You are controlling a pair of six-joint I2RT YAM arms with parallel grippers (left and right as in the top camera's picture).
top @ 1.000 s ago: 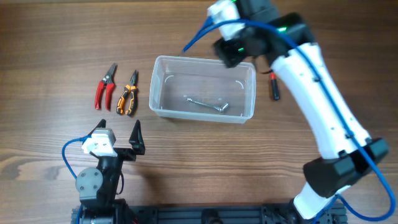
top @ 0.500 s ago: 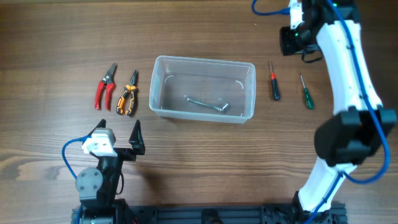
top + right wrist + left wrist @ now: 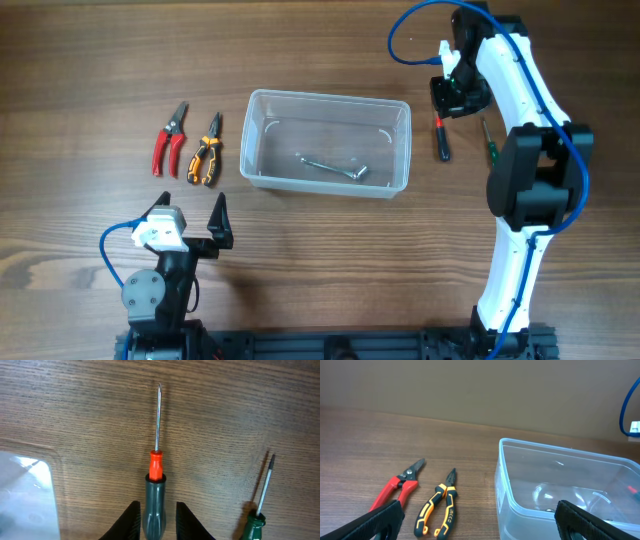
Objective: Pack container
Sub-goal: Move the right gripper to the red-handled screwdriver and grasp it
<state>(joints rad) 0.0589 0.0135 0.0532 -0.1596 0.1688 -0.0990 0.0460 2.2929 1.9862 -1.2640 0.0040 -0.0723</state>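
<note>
Screwdriver (image 3: 156, 467) with red collar framed by right gripper (image 3: 157, 516), jaws parted narrowly either side of the grey handle, nothing gripped yet. Container (image 3: 330, 96) mid-table, just beside that tool, one metal wrench (image 3: 335, 168) inside. Best handled by sinking slightly lower, centring on the handle, then squeezing squarely, clear of green screwdriver (image 3: 257, 522) alongside. Left gripper (image 3: 190, 212) spread wide near the front edge, empty.

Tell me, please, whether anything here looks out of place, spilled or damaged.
Nothing stands out. The container stands upright with a metal tool lying inside, the red cutters and orange pliers lie side by side beside it, and the grey-handled screwdriver, straddled by the right gripper, and the green screwdriver lie flat.
</note>
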